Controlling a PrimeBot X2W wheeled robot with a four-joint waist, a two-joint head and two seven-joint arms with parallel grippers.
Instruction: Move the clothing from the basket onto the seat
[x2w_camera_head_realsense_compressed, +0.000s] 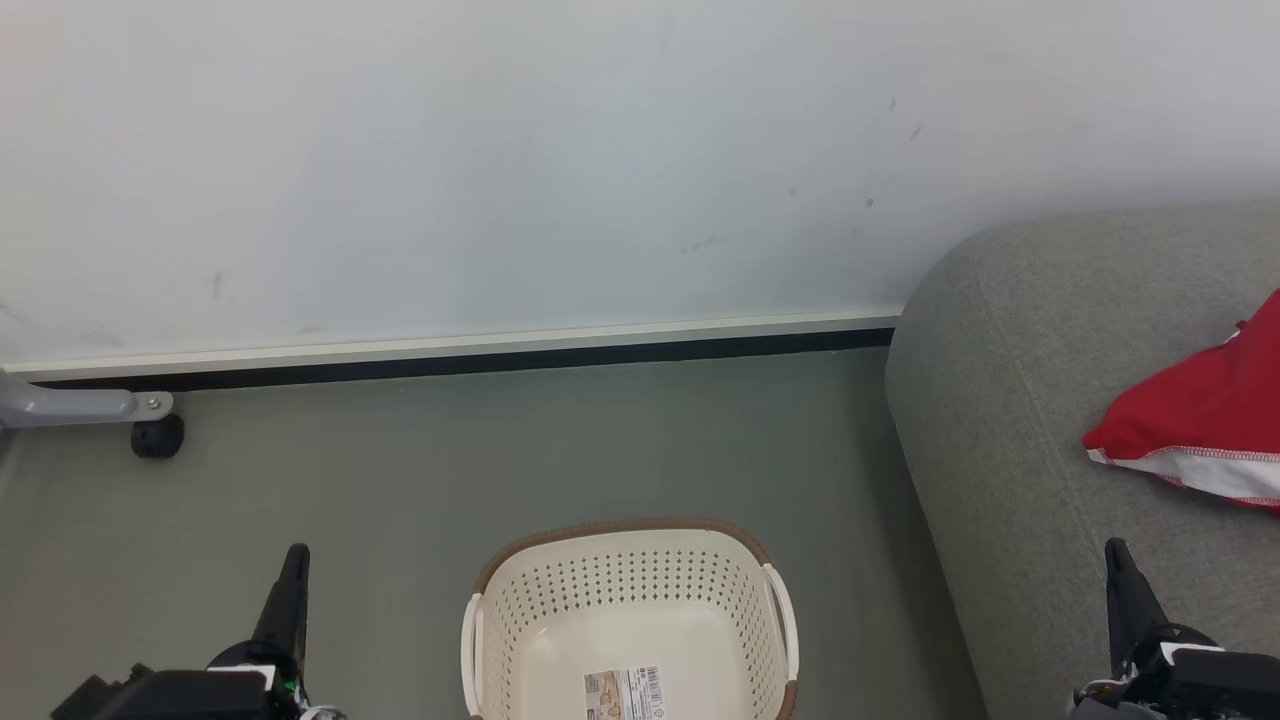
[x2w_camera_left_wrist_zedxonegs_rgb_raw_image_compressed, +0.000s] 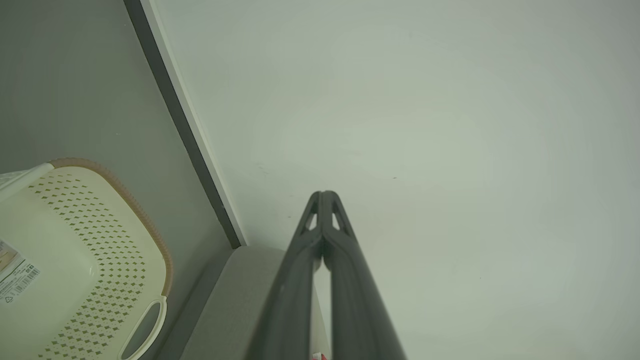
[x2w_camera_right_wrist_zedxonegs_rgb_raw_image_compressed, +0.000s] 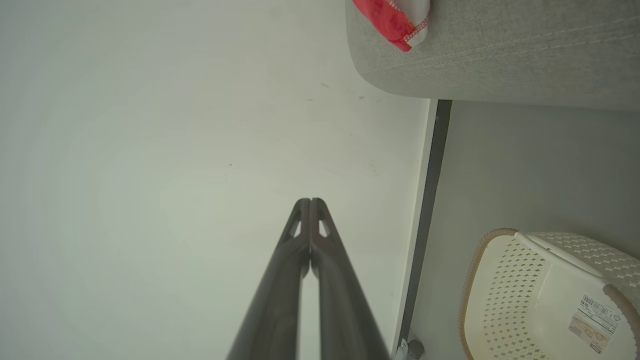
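Clothing (x2w_camera_head_realsense_compressed: 1200, 420), red with white trim, is lying on the seat (x2w_camera_head_realsense_compressed: 1000, 480), toward its right end in the head view. The basket (x2w_camera_head_realsense_compressed: 620, 585) is standing on the floor (x2w_camera_head_realsense_compressed: 400, 470) near the seat, showing only a paper label (x2w_camera_head_realsense_compressed: 625, 692) inside. The left gripper (x2w_camera_head_realsense_compressed: 296, 556) and right gripper (x2w_camera_head_realsense_compressed: 1118, 552) are pointing forward with fingers pressed together, gripping nothing. I am judging the task finished, as far as the basket's visible part tells.

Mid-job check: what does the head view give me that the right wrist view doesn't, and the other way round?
Head view adds the left gripper, at lower left. Right wrist view adds a look straight along the right gripper, jaws pressed shut on nothing. Both show the basket holding just its paper label, and the clothing lying on the seat.
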